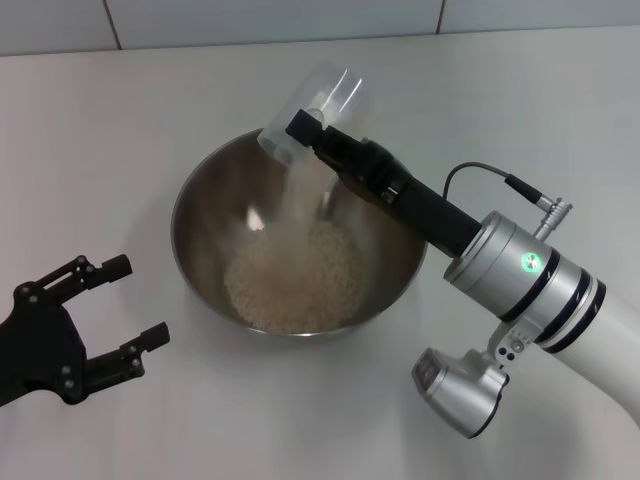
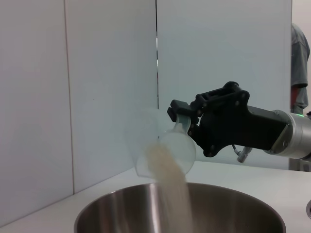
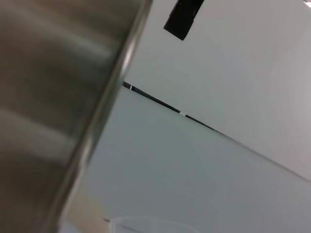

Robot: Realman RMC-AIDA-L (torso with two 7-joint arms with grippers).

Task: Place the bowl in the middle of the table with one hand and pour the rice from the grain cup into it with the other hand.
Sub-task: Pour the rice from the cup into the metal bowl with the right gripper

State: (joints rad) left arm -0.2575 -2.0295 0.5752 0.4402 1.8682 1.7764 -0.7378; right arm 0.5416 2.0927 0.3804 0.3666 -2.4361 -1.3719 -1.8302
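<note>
Nearest the robot, at about 8 o'clock on the table [image 1: 560,110], the left gripper [image 1: 125,320] just hovers off to the side of the bowl [image 1: 205,205], fingers spread wide and holding nothing. The bowl sits dead center, with a decent pile of rice [image 1: 292,278] in the bottom. Coming in from 4 o'clock, the right gripper [image 1: 310,135] is clamped around the grain cup [image 1: 315,105] at the bowl's 12 o'clock rim, the cup tipped mouth-down, and a stream of grains is dropping straight into the bowl.
</note>
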